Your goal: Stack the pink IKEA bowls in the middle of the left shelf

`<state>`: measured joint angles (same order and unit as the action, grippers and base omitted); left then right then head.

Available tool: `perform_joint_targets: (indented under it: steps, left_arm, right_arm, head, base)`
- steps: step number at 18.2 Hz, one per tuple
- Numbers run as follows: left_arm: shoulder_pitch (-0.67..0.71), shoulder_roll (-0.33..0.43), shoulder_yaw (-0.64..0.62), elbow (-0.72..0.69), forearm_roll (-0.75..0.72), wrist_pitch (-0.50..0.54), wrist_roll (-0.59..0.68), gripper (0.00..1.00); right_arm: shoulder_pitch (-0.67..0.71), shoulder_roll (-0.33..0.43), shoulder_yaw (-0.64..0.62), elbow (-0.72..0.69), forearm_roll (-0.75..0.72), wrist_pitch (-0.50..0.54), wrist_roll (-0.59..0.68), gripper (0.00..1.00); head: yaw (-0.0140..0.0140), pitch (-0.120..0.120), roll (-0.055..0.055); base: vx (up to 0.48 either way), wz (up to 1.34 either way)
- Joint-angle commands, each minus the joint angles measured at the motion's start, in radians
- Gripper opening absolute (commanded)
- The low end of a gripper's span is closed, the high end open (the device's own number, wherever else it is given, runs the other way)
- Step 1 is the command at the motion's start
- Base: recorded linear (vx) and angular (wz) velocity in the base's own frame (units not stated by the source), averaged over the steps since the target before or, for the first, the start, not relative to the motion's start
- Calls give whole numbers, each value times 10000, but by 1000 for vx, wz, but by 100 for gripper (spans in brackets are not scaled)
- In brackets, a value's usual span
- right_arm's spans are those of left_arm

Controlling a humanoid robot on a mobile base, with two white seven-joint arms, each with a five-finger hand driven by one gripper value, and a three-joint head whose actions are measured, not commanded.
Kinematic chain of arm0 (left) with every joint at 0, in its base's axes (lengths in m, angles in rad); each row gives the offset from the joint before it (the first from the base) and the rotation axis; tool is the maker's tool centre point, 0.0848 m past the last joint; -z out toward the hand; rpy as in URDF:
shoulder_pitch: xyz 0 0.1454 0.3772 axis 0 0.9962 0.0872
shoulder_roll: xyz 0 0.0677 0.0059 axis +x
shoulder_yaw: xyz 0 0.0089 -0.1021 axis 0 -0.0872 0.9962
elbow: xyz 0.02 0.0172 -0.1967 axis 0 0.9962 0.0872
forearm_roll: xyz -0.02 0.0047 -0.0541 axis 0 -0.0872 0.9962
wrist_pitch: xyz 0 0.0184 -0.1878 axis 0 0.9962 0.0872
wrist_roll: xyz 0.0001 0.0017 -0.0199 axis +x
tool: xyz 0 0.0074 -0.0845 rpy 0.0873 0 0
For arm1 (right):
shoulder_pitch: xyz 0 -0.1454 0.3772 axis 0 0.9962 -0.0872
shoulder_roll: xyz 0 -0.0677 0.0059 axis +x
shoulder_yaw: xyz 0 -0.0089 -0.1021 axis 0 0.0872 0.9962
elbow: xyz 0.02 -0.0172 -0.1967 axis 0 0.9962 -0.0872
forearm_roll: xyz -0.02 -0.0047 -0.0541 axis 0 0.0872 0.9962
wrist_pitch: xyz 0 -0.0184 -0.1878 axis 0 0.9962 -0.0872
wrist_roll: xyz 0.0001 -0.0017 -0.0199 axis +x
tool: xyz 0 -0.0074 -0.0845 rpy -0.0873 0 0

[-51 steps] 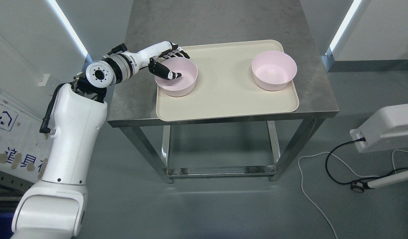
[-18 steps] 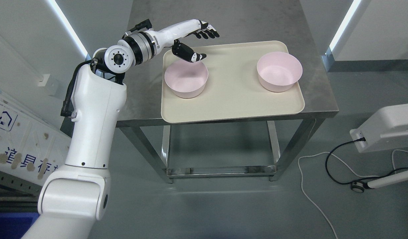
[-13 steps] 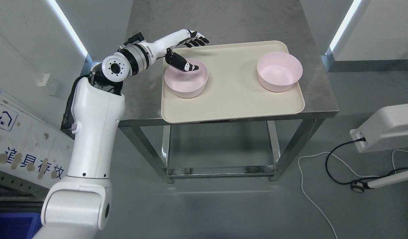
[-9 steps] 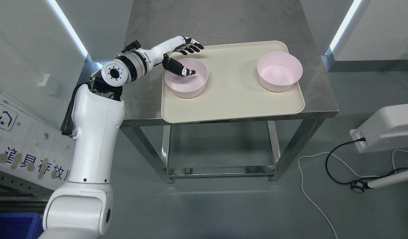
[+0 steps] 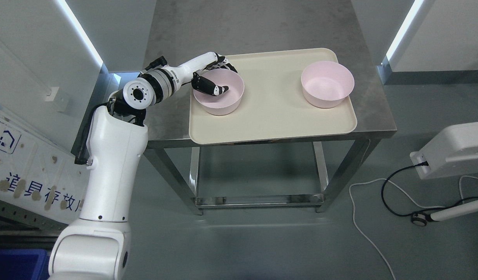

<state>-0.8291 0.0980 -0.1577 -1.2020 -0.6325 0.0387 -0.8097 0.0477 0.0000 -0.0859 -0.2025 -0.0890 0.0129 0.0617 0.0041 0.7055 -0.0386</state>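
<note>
Head view: left hand (image 5: pixel 209 77) at frame centre-left, thumb inside and fingers (image 5: pixel 226 66) outside the near pink bowl (image 5: pixel 218 93) on the cream tray (image 5: pixel 274 120), pinching its rim, apparently for lifting.

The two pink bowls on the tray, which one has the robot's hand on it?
The left bowl, near the tray's left edge: the left hand straddles its rim, thumb inside, fingers behind. The right bowl stands alone, untouched.
</note>
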Motion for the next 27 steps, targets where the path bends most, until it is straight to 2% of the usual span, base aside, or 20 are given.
perform_joint_targets:
  steps: [1, 4, 8, 10, 18, 21, 23, 27]
  left_arm:
    - [99, 124, -555, -113, -271, -400, 12, 21]
    - [38, 17, -509, -113, -272, -663, 181, 12]
    - [-69, -45, -433, -83, -272, -694, 318, 8]
    - [-54, -75, -250, -68, -256, -1074, 488, 1]
    - [-483, -806, 472, -52, -134, -1231, 504, 1]
    - [-744, -806, 717, -37, -27, -1139, 442, 1]
    - [-1050, -806, 352, -37, 447, -818, 473, 0]
    - [-2076, -806, -1822, -6, 1812, -96, 824, 0]
  right_arm:
    - [14, -175, 0, 0, 0, -6, -3, 100]
    - [-2, -175, 0, 0, 0, -6, -3, 100]
    - [-2, -175, 0, 0, 0, -6, -3, 100]
    - [-2, -175, 0, 0, 0, -6, -3, 100]
    - [-2, -175, 0, 0, 0, -6, -3, 100]
    - [-2, -175, 0, 0, 0, -6, -3, 100]
    - [14, -175, 0, 0, 0, -6, -3, 100]
    - [-2, -175, 0, 0, 0, -6, -3, 100]
  head:
    - [0, 0, 0]
    - [0, 0, 0]
    - [0, 0, 0]
    - [0, 0, 0]
    - [0, 0, 0]
    - [0, 0, 0]
    - [0, 0, 0]
    - [0, 0, 0]
  base:
    - [0, 0]
    - [0, 0]
    - [0, 0]
    - [0, 0]
    - [0, 0]
    - [0, 0]
    - [0, 0]
    - [0, 0]
